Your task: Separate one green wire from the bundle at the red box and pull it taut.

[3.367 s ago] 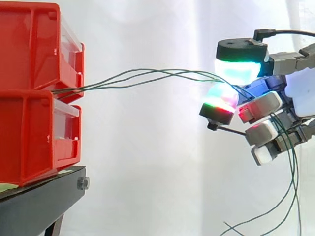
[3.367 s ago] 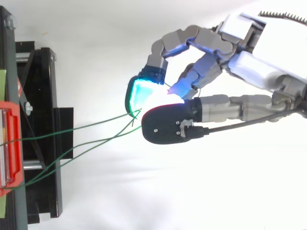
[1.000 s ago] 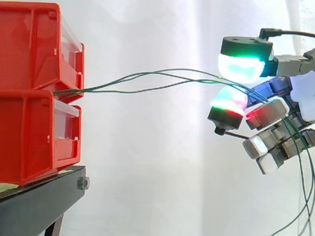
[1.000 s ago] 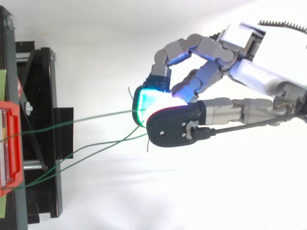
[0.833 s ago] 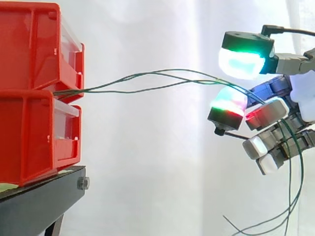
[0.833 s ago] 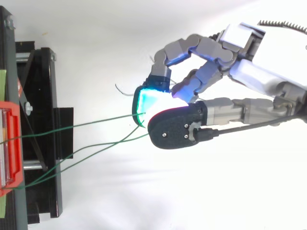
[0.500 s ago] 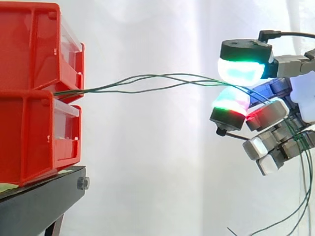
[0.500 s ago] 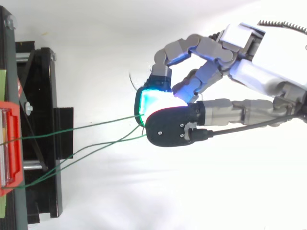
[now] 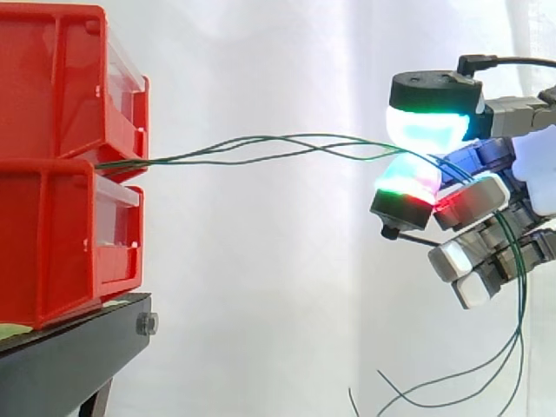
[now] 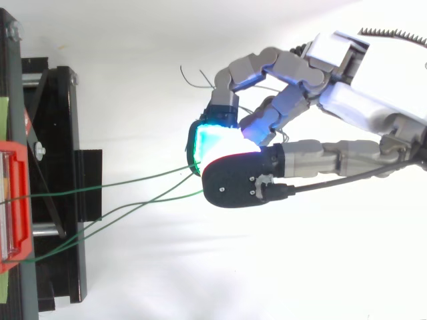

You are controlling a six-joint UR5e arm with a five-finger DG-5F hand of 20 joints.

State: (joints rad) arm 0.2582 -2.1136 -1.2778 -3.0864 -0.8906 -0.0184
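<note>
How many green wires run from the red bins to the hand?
3 green wires, fanned out in the top view: upper wire, middle wire, lower wire, all reaching the hand. More could be hidden inside the red bins.

Green wires (image 9: 156, 160) slack, from red box (image 9: 52, 78)

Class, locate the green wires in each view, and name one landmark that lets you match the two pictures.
Side view: the wires leave between the stacked red boxes at left, cross the middle to the hand at right, then hang down.
Top view: the wires fan from the red boxes at the left edge to the hand in the centre.
Shared landmark: the red boxes.
</note>
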